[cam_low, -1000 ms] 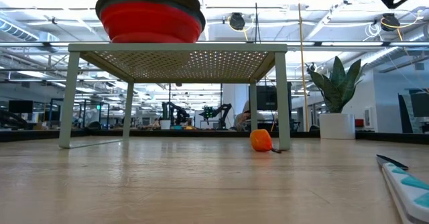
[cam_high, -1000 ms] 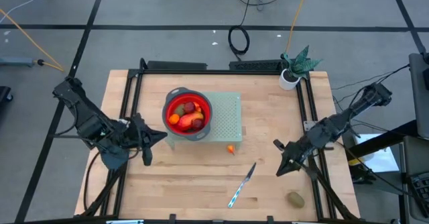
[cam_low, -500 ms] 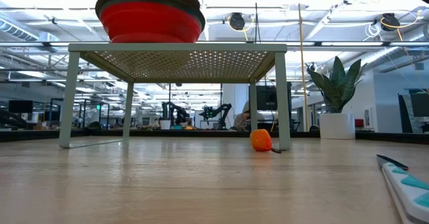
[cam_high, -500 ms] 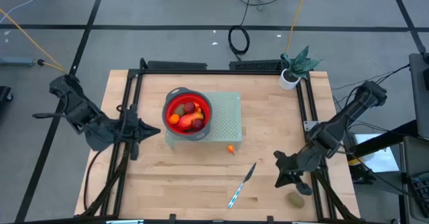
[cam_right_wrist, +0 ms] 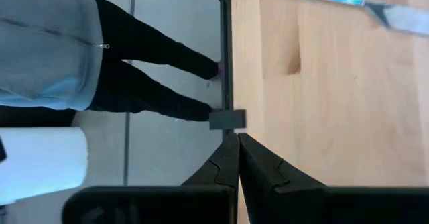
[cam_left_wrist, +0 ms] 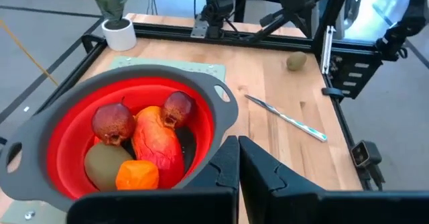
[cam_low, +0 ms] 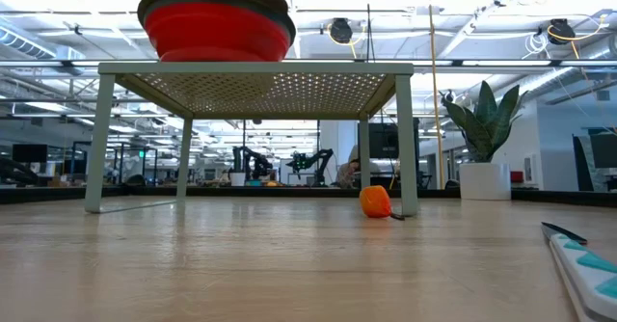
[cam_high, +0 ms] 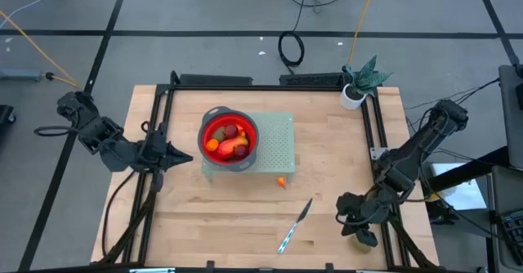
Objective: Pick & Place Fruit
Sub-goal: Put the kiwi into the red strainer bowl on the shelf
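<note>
Fruit (cam_left_wrist: 144,147) heaped in red bowl (cam_high: 230,140) on rack (cam_high: 278,138). Left gripper (cam_high: 186,156) beside bowl, jaws closed, empty. Right gripper (cam_high: 343,204) near knife (cam_high: 295,224), closed, empty.

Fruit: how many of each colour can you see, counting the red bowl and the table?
Dark red fruit: 2
Red-orange fruit: 1
Orange fruit: 3
Olive-brown fruit: 2
Total: 8
</note>
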{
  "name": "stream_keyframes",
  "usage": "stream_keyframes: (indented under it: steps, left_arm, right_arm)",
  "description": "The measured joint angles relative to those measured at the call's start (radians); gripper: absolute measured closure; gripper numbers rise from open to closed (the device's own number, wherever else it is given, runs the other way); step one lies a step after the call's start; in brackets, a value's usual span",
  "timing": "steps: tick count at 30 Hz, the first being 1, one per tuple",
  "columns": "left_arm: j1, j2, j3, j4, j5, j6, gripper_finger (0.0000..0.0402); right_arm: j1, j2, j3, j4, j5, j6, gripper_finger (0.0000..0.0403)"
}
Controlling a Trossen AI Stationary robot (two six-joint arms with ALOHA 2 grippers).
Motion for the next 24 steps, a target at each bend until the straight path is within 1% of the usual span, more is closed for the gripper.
stream_keyframes:
  steps: [5,7,9,12,17,22,24]
  left_arm:
    - [0.033,-0.01,-0.009,0.011,0.047,0.053,0.0401]
    - [0.044,-0.028,-0.039,0.042,0.058,0.075,0.0399]
    - [0.056,-0.059,-0.092,0.105,0.091,0.098,0.04]
    - [0.072,-0.128,-0.181,0.186,0.131,0.109,0.0399]
    - [0.085,-0.282,-0.31,0.266,0.132,0.108,0.04]
    - [0.093,-0.41,-0.407,0.29,0.132,0.13,0.0399]
    - [0.093,-0.451,-0.437,0.29,0.133,0.14,0.04]
  right_arm:
    - [0.011,0.001,0.0,-0.004,0.002,0.056,0.0403]
    - [0.011,0.001,0.0,-0.01,0.002,0.068,0.0403]
    - [0.011,0.001,0.0,-0.009,0.003,0.068,0.0403]
    - [0.011,0.001,0.0,-0.012,0.003,0.068,0.0403]
    - [0.011,0.001,0.0,-0.017,-0.001,0.11,0.0403]
    - [0.011,0.001,0.0,-0.018,-0.005,0.17,0.0403]
    - [0.011,0.001,0.0,-0.02,-0.029,0.21,0.0403]
